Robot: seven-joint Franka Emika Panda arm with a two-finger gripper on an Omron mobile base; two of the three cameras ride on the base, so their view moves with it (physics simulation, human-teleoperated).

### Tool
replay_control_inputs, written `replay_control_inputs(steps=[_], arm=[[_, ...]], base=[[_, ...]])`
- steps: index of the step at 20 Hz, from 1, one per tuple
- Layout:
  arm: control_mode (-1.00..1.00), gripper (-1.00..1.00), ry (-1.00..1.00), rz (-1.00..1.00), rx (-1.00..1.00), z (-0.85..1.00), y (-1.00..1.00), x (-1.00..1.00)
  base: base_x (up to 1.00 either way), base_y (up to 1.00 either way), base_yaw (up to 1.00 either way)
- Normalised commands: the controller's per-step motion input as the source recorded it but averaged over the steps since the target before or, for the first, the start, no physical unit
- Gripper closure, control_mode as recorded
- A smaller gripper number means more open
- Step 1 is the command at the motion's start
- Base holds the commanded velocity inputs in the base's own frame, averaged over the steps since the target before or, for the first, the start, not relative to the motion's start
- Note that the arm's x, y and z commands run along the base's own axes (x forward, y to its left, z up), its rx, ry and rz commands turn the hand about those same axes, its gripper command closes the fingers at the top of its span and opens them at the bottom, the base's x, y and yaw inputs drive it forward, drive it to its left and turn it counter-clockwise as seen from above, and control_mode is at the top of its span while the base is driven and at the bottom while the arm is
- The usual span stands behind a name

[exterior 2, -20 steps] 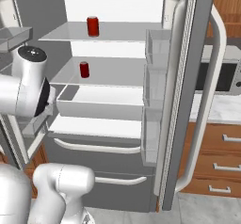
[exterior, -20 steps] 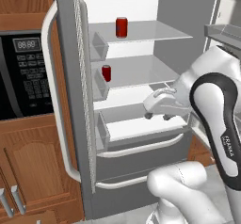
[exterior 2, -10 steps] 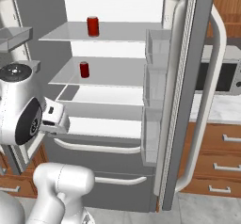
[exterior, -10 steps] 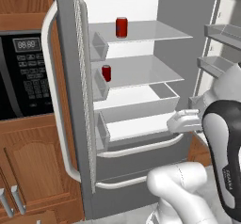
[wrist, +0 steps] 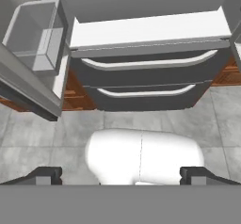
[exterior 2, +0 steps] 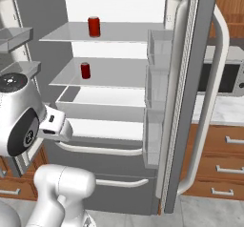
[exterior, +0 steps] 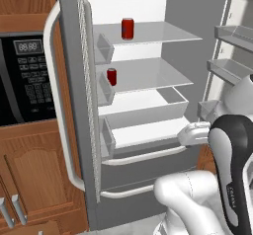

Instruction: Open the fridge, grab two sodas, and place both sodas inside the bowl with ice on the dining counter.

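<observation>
While both doors stand open, fridge [exterior: 148,105]: step judged done.
Sodas: upper can [exterior: 127,28], lower can [exterior: 111,76], both shelved, ungrasped.
Gripper [wrist: 120,175]: jaws wide, nothing held.
Remaining: grasping and bowl placement.

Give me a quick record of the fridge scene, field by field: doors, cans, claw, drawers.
fridge: both doors open
upper can: upright on top shelf
lower can: upright on second shelf, left side
claw: open, empty, pointing down toward the floor
drawers: both shut
microwave: left of fridge, shut
</observation>
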Motion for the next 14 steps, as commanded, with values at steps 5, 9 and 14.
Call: replay_control_inputs(steps=[5,9,14], arm=[[-1.00,-1.00,0.00,0.00,0.00,0.00,0.00,0.13],[1.00,-1.00,0.00,0.00,0.00,0.00,0.00,0.08],[1.00,-1.00,0.00,0.00,0.00,0.00,0.00,0.00]], base=[[0.00,0.00,0.00],[0.33,0.00,-0.01],[0.69,0.02,-0.02]])
